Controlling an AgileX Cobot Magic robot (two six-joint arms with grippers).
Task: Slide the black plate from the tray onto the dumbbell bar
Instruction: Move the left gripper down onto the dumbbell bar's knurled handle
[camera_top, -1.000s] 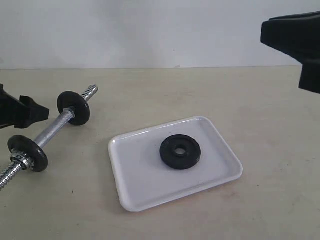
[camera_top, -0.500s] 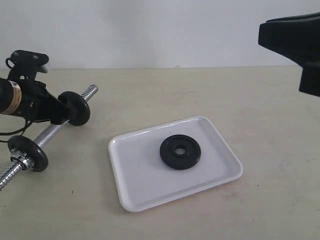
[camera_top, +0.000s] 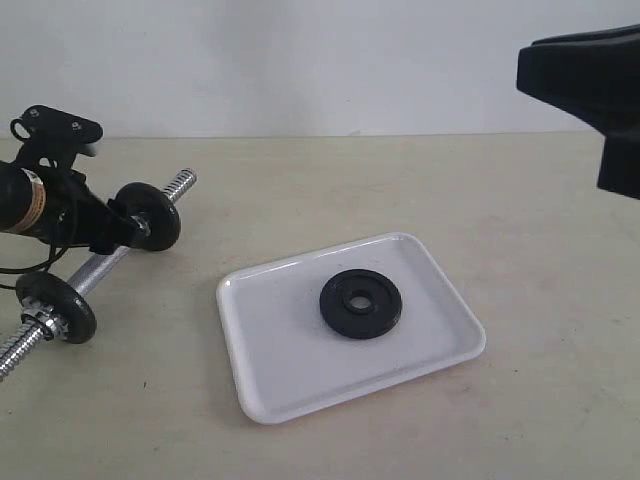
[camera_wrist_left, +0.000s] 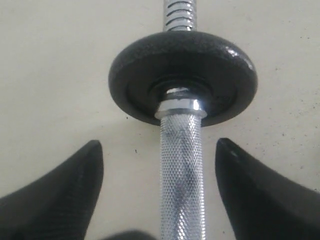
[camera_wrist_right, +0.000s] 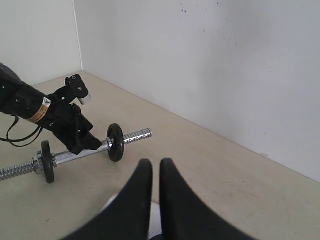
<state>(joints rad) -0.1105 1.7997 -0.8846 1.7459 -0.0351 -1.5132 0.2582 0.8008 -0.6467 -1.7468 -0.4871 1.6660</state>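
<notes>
Straddling the knurled chrome dumbbell bar (camera_top: 100, 268) with jaws spread and touching nothing, the left gripper (camera_wrist_left: 159, 150) sits well apart from the small matte-black plate (camera_top: 361, 303), flat in the glossy white tray (camera_top: 290, 370) (nearer the clenched, empty right gripper (camera_wrist_right: 156, 165)).

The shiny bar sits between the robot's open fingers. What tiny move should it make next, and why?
Probably close the left fingers on the dumbbell bar. They stand open on either side of its knurled middle, not touching it, so the bar is not yet held. The black plate lies flat on the tray, and a steadied bar should make sliding it on easier.
</notes>
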